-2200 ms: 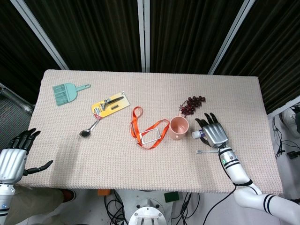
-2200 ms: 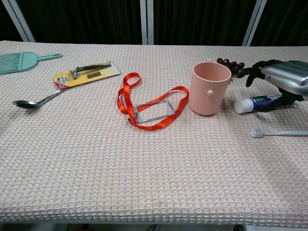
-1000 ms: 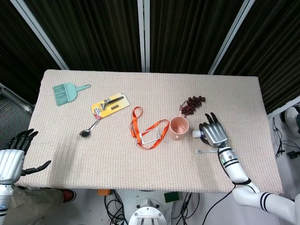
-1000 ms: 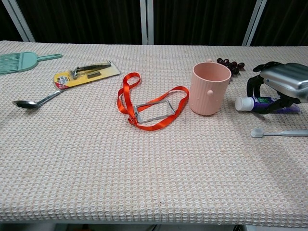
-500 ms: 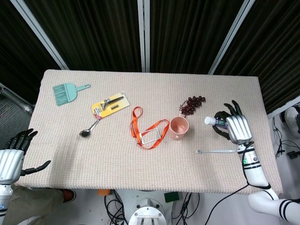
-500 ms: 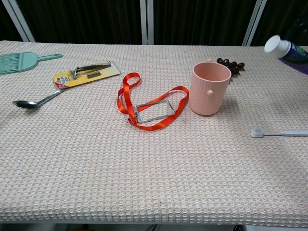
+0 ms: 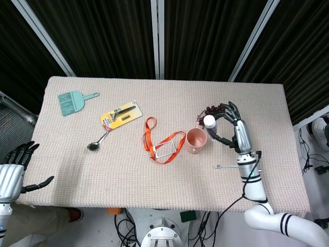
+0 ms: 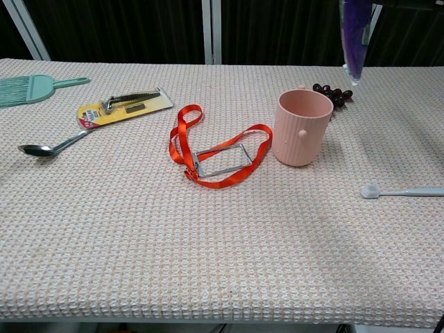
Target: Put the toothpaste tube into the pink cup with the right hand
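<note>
The pink cup stands upright on the table, right of centre. My right hand grips the toothpaste tube in the air just right of and behind the cup, white cap on top. In the chest view the purple tube hangs upright from the top edge, flat end down, above and right of the cup's rim; the hand itself is out of that view. My left hand hovers off the table's left front corner, fingers apart and holding nothing.
A toothbrush lies right of the cup. Dark grapes sit behind it. An orange lanyard with a badge holder lies left of the cup. Farther left are a spoon, a yellow tool card and a teal brush.
My right hand closed on the tube, lifted it off the table, turned it upright and carried it left to beside the cup. The left hand stayed put.
</note>
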Controlling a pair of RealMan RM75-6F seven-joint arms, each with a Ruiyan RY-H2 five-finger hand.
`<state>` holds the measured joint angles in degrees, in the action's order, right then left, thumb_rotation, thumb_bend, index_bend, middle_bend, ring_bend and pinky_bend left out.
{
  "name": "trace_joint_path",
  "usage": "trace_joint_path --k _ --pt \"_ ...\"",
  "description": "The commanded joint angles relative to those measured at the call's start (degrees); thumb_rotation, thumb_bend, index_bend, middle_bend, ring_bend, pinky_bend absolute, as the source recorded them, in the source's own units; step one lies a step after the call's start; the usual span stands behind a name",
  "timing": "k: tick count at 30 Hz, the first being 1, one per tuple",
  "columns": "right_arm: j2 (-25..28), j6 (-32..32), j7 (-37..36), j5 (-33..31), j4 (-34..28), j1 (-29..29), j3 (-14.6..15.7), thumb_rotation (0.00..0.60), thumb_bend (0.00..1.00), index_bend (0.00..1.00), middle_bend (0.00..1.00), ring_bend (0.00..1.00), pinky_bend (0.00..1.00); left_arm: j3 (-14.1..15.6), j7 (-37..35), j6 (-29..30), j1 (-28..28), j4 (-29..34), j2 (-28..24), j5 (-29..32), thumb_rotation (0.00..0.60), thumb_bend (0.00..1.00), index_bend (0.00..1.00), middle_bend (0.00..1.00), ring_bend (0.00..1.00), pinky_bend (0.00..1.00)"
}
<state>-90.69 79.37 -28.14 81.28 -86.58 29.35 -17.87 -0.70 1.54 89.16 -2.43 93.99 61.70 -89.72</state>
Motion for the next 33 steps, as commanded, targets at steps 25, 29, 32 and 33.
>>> trace_joint_path --k 25,29,32,33 --pt "-10.3 -6.5 -6.8 -0.5 16.8 2.2 4.3 0.6 0.68 0.75 0.61 0.14 0.0 0.1 -1.0 -0.6 0.0 -1.5 0.9 0.2 0.274 0.08 0.12 0.09 0.09 0.21" --pt "-11.0 -7.5 -7.2 -0.9 18.2 2.3 4.4 0.6 0.67 0.74 0.61 0.14 0.0 0.1 -1.0 -0.6 0.1 -1.6 0.9 0.4 0.277 0.08 0.12 0.09 0.09 0.21" --pt "-11.6 -8.0 -7.5 -0.9 19.2 2.5 4.4 0.6 0.66 0.73 0.61 0.14 0.0 0.1 -1.1 -0.4 0.2 -1.6 0.8 0.4 0.274 0.08 0.12 0.09 0.09 0.21" --pt "-11.8 -8.2 -7.7 -0.9 19.6 2.6 4.4 0.6 0.65 0.73 0.61 0.14 0.0 0.1 -1.1 -0.4 0.3 -1.6 0.8 0.5 0.274 0.08 0.12 0.09 0.09 0.21"
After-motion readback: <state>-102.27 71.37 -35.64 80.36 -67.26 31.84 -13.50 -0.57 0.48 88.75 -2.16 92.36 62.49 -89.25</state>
